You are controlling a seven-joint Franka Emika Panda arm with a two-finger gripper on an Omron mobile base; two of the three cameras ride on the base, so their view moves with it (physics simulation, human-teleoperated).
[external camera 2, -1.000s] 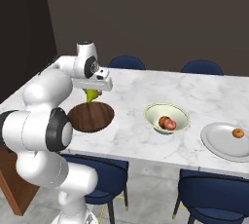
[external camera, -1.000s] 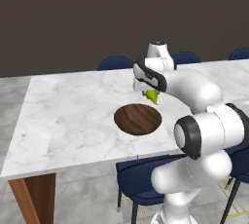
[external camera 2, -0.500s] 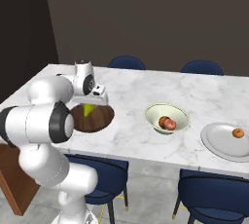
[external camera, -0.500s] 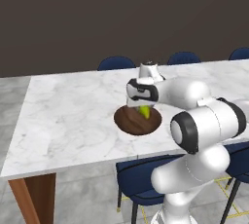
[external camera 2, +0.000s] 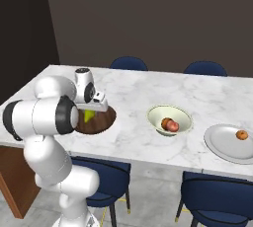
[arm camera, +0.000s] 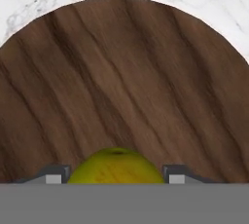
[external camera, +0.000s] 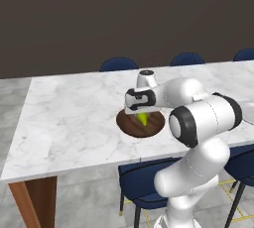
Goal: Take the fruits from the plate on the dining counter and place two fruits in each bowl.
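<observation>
Holding the green-yellow fruit [arm camera: 115,165] clenched between its fingers, your end effector [external camera: 142,115] sits low over the wooden bowl [external camera 2: 104,120] at centre-left of the right base view. 1 red fruit [external camera 2: 170,125] lies in the cream bowl [external camera 2: 183,116]; 1 orange fruit [external camera 2: 241,134] waits on the plate [external camera 2: 222,144] at right. I can see a 4th, orange-brown, beside the red one. Blue chairs [external camera 2: 128,63] line the table [external camera: 69,118]; nothing blocks the drop.
</observation>
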